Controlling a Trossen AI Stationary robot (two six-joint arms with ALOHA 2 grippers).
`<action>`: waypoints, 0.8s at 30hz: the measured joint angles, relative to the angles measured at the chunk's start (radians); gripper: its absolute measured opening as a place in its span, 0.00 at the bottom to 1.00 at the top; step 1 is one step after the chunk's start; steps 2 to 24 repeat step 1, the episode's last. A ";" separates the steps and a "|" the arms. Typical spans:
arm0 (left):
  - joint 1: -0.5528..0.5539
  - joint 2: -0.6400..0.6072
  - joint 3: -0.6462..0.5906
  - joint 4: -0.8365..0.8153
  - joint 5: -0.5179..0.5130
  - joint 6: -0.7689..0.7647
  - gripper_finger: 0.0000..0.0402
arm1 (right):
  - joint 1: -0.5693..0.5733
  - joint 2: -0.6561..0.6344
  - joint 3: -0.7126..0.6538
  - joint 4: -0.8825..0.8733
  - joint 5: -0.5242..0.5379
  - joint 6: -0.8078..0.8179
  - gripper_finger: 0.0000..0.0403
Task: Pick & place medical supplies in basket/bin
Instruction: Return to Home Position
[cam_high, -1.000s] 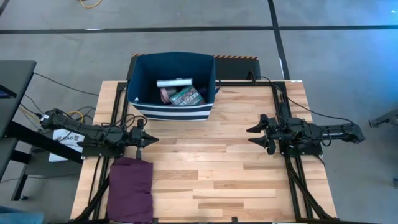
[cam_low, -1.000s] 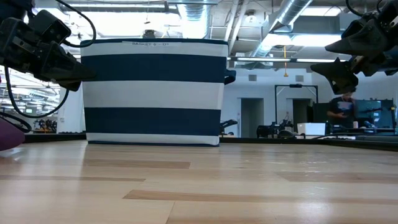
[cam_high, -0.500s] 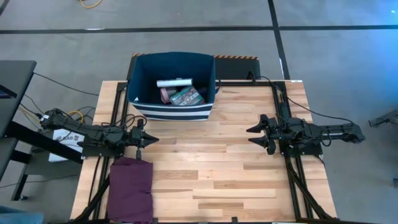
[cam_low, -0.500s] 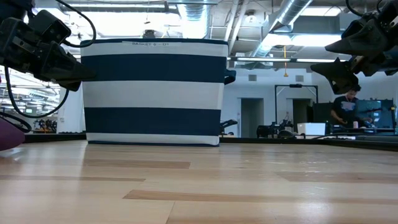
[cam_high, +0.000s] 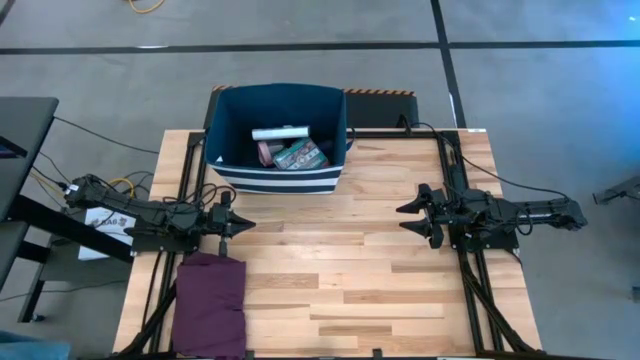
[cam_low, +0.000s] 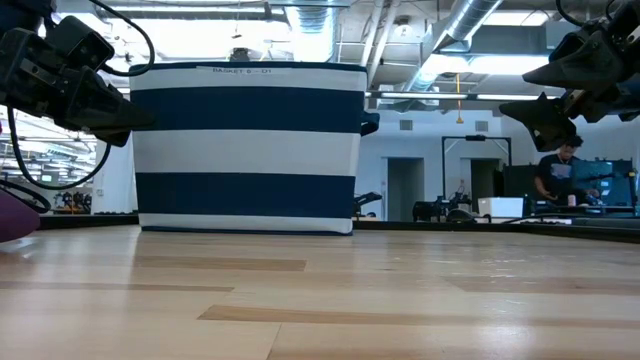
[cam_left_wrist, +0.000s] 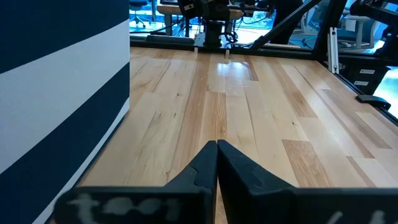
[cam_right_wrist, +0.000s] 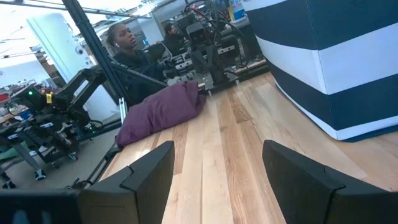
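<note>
Now I see the supplies (cam_high: 301, 155) lying in the bin (cam_high: 222, 125), light, probably slick packets best pinched by an edge, while my left gripper (cam_high: 250, 225) rests closed and empty and my right gripper (cam_high: 401, 218) is spread open.

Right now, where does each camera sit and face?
High view: overhead, straight down on bin, purple cloth, left hand, right hand.
Low view: tabletop height, facing the bin; both hands at upper corners.
Left wrist view: behind shut left hand, facing right arm.
Right wrist view: behind open right hand, facing purple cloth, left arm.
Both wrist views catch the bin.
</note>
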 joint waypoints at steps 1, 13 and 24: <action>0.000 0.000 0.000 0.000 0.000 0.000 0.00 | 0.000 0.000 0.000 0.000 0.000 0.000 0.59; 0.000 0.000 0.000 0.000 0.000 0.000 0.00 | 0.000 0.000 0.000 0.000 0.000 0.000 0.59; 0.000 0.000 0.000 0.000 0.000 0.000 0.00 | 0.000 0.000 0.000 0.000 0.000 0.000 0.59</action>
